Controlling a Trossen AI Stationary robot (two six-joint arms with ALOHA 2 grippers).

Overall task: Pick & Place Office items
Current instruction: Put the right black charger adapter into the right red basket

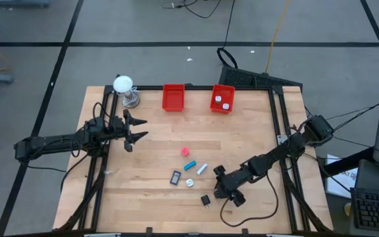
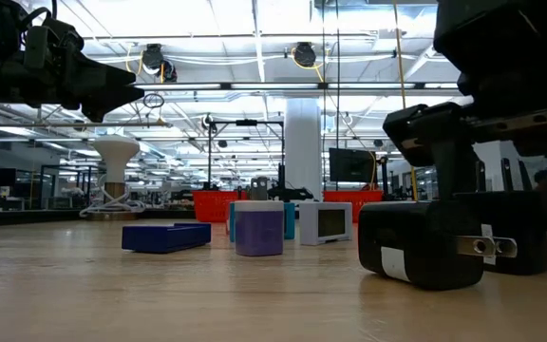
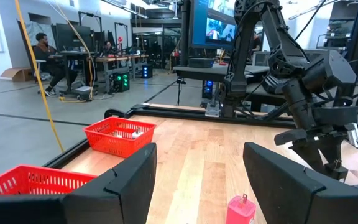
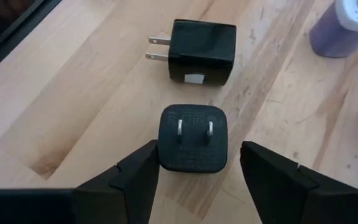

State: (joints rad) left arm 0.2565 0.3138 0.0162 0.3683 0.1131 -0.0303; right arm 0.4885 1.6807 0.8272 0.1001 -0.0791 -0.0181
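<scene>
Now your right gripper [image 4: 194, 171] sits fingers apart around a black plug cube [image 4: 193, 137]; your left gripper [image 1: 135, 130] waits open near the table's left edge.

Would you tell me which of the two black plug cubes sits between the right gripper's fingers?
The black cube with prongs facing the camera, between the open right gripper; the other cube lies beyond, prongs sideways.

Two red bins [image 1: 174, 97] [image 1: 222, 99] and a white ball on a stand [image 1: 123, 85].

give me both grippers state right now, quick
left gripper: open, holding nothing, raised over the table's left side.
right gripper: open, low around a black charger cube, not yet closed on it.
</scene>
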